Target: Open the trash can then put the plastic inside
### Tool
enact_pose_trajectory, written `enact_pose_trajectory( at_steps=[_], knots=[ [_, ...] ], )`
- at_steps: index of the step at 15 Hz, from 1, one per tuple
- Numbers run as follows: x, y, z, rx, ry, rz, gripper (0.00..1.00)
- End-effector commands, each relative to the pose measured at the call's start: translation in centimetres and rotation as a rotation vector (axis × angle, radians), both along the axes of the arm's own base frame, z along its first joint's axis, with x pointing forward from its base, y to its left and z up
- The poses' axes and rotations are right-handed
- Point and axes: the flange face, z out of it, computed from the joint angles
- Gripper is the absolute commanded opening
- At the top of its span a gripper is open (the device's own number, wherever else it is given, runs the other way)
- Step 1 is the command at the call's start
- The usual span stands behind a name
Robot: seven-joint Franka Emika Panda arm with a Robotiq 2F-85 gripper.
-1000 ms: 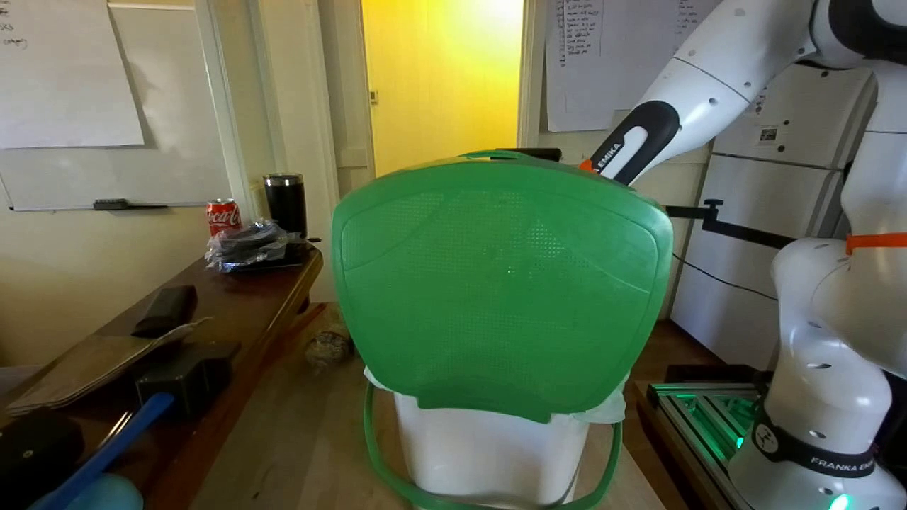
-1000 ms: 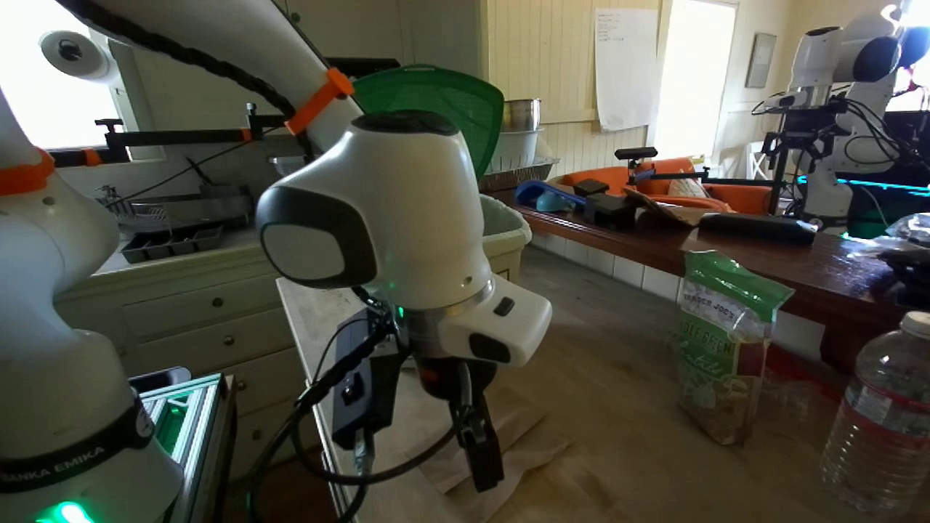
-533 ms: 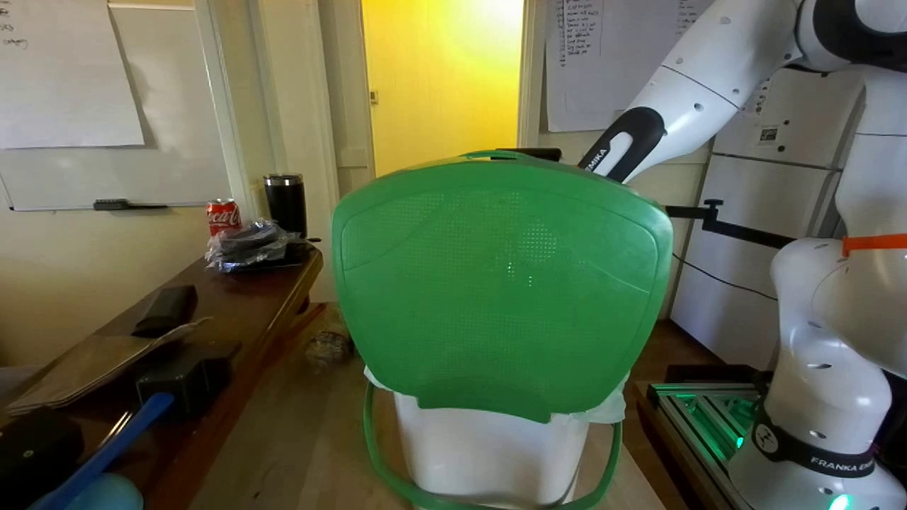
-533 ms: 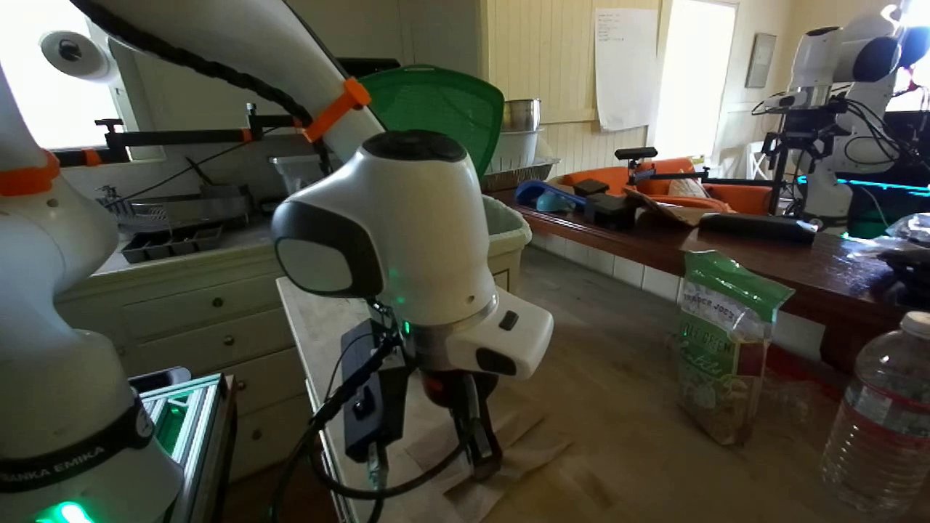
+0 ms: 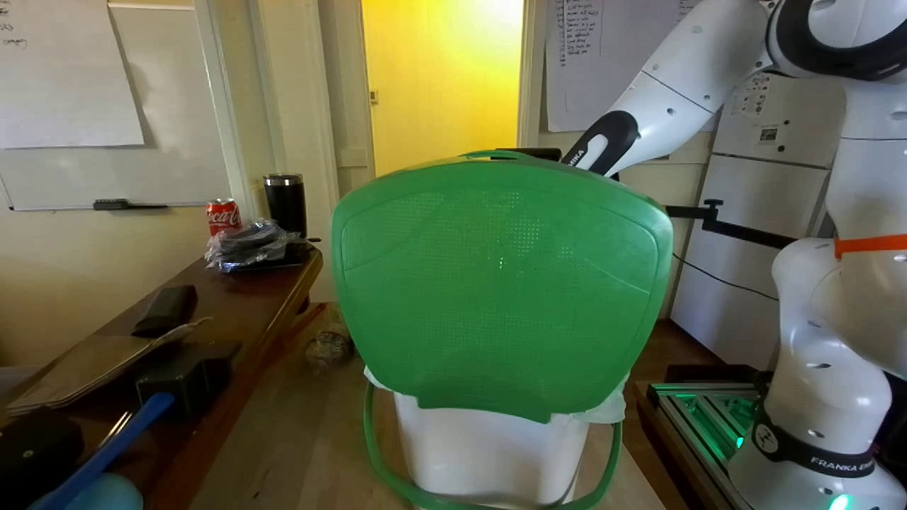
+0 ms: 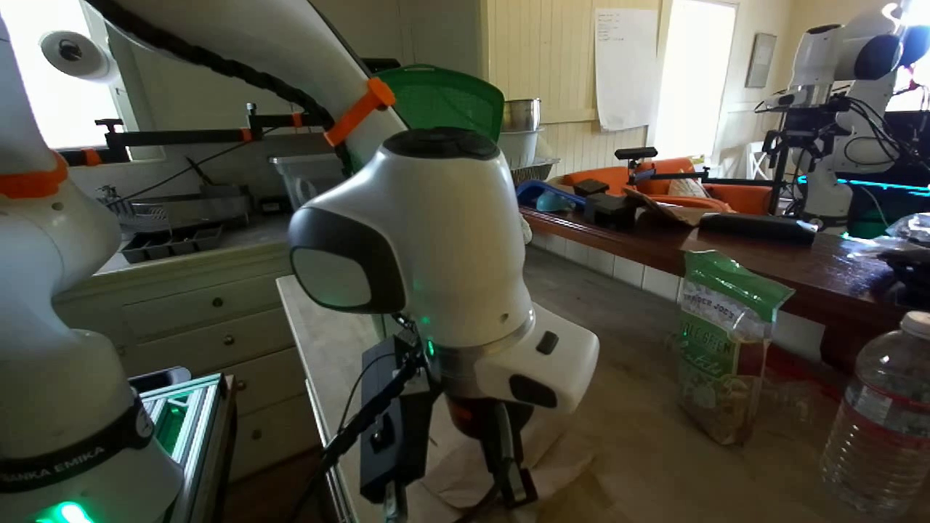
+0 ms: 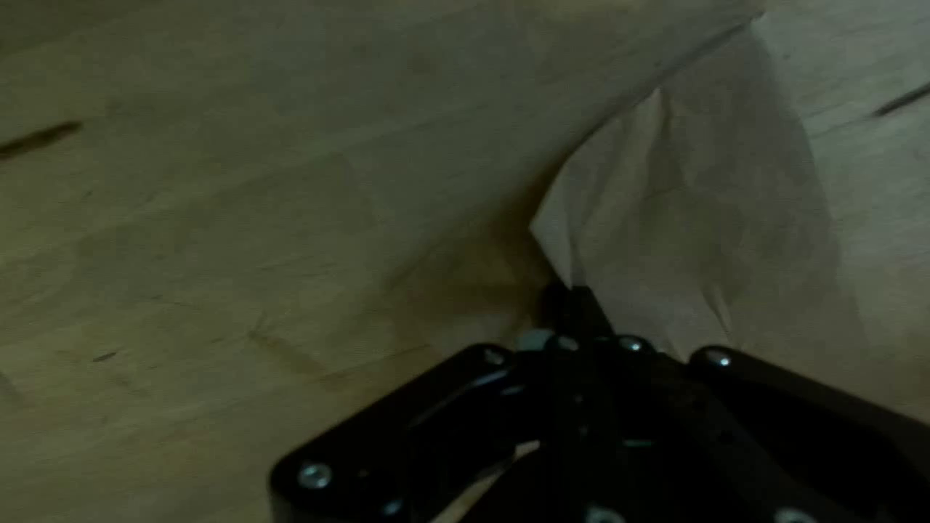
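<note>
Wrist view: pincer (image 7: 570,299) jaws together, edge of the plastic (image 7: 719,218) apparently pinched at the tips; thin sheet fans over the table (image 7: 254,181), part hidden, long axis unclear. Trash can (image 5: 489,450): lid (image 6: 454,98) raised in both exterior views, on the side away from the arm (image 6: 458,247). Pincer sits near the table edge nearest the drawers (image 6: 182,312); can stands beyond the arm, toward the table's far end. Judged next: lift clear, carry along that edge to the can.

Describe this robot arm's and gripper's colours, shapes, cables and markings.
The arm is white and rounded, with dark panels, orange bands, a black cable and a black base band lettered FRANKA EMIKA in white. The gripper is black, jointed, with shiny screws.
</note>
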Motion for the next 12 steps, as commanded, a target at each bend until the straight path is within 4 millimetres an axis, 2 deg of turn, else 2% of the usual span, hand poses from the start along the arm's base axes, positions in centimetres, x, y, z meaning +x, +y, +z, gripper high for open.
enact_pose_trajectory(
  at_steps=[1,4,6,8,12],
  knots=[
    [0.2,-3.2,-0.2,-0.021,0.000,-0.076,0.00],
    [-0.4,-5.6,-0.1,-0.024,-0.001,-0.140,0.00],
    [-0.5,-5.9,-0.4,-0.021,0.010,-0.146,0.00],
    [-0.2,-5.1,-1.0,-0.010,0.028,-0.125,0.00],
    [0.8,-2.1,-1.9,0.003,0.054,-0.043,0.00]
  ],
)
